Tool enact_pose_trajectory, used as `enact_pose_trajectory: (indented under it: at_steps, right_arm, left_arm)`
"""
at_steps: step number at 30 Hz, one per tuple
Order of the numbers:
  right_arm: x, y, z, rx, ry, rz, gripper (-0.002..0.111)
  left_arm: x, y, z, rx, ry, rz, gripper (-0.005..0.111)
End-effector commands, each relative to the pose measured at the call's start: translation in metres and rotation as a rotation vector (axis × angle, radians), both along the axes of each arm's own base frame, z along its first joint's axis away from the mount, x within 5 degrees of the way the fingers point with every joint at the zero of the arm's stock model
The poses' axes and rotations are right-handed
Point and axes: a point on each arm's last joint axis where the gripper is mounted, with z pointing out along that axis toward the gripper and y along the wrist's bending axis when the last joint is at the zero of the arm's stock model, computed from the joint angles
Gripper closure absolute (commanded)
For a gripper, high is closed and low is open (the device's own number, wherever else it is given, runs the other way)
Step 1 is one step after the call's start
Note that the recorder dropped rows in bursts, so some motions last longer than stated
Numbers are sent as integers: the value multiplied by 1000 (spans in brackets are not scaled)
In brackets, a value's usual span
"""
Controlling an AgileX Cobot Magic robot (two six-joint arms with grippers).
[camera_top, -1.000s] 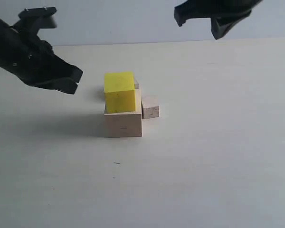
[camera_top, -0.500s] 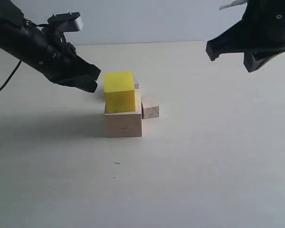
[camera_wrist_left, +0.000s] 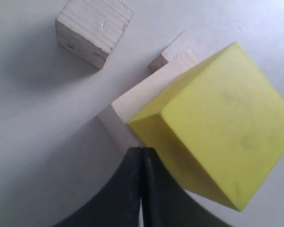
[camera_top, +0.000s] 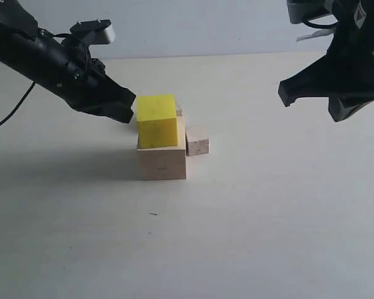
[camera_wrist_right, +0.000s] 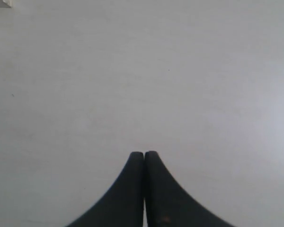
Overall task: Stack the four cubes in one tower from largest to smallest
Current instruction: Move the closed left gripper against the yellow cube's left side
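left claw [camera_top: 128,111] neared yellow cube [camera_top: 156,118] | right claw [camera_wrist_right: 144,154] lowered | both clenched | smallest cube [camera_wrist_left: 180,49] clearest from left wrist

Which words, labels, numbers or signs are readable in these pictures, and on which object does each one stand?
No text can be read in any view.
Large wooden cube and small wooden cube: only wood grain and faint dark specks, no letters.
Yellow cube: plain faces, nothing printed.
Right arm: a small pale mark near its top, too blurred to read.
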Motion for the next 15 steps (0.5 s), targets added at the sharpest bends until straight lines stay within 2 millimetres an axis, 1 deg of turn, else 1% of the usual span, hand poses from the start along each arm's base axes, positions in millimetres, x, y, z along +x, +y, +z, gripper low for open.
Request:
enact_pose_trajectory:
  at_steps: [1,7,15]
  right_arm:
    - [1,-1,1,12,-25,-3,108]
    - [1,-1,1,16,-27,-3,108]
    - [1,-1,1,16,-27,-3,108]
  left_arm:
    - [3,-1,-1,-19,-6,-5,107]
    - [5,-2,-9,-15,8,-12,107]
    - [7,-3,-10,-25,-11,-8,107]
